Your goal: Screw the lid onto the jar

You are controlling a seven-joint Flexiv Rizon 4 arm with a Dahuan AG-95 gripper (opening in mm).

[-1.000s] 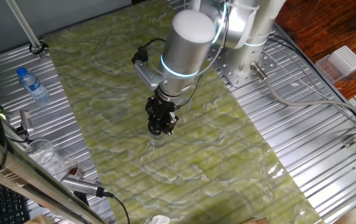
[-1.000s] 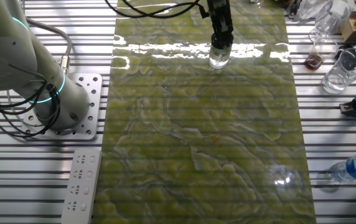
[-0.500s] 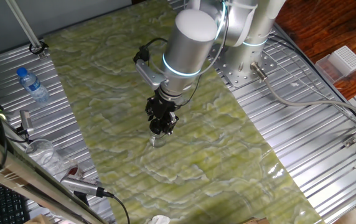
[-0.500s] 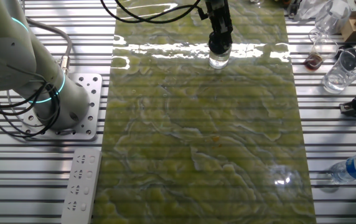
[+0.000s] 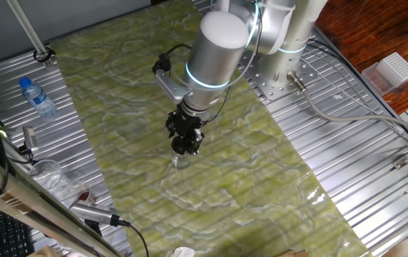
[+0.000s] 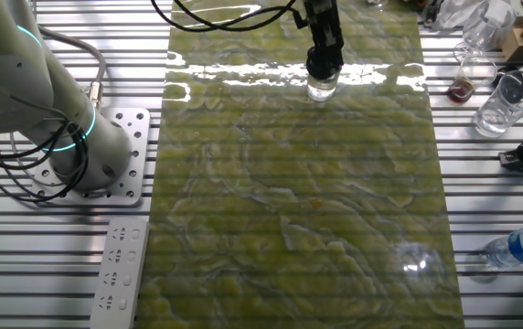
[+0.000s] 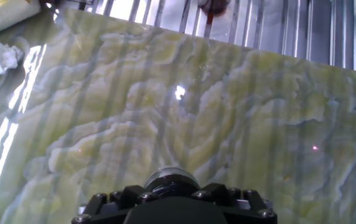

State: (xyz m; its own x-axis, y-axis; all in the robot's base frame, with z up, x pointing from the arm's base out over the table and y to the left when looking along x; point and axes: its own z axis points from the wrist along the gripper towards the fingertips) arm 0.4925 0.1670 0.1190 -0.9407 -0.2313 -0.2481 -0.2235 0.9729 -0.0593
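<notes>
jar: small, clear, upright on green mat | lid: black, round, atop jar

Upper centre: gripper pointing down onto the jar, which stands on a green marbled mat. Left: arm base on a metal plate. Lower left: white power strip. Lower right: water bottle standing upright. Upper right: clear glassware.
</notes>
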